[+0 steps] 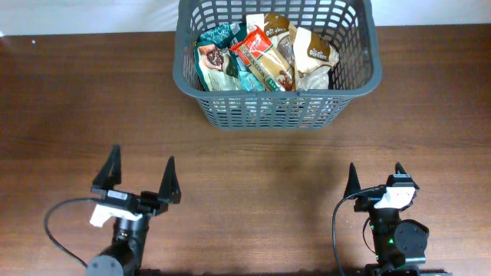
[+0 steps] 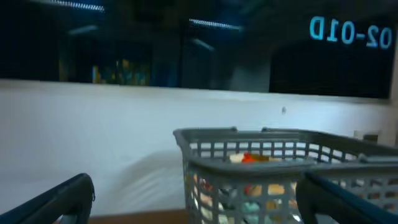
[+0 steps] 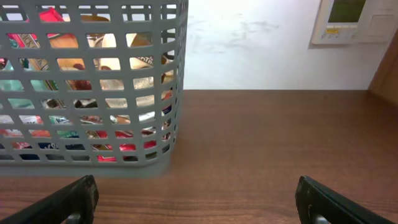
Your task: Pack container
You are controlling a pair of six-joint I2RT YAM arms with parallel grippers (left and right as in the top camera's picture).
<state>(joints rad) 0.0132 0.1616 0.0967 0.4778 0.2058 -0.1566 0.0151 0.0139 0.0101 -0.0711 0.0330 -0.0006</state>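
The dark grey lattice container [image 1: 353, 80] stands at the far middle of the table, holding several food packets [image 1: 265, 54]. It shows in the left wrist view [image 2: 205, 163] and the right wrist view [image 3: 177, 81]. My left gripper [image 1: 142, 170] is open and empty at the near left, far from the container. My right gripper [image 1: 376, 175] is open and empty at the near right. Its fingertips frame bare table in the right wrist view [image 3: 196, 193].
The brown wooden table [image 1: 253, 169] runs between the grippers and the container. A white wall is behind the container. A white wall panel [image 3: 354, 22] shows at the upper right of the right wrist view.
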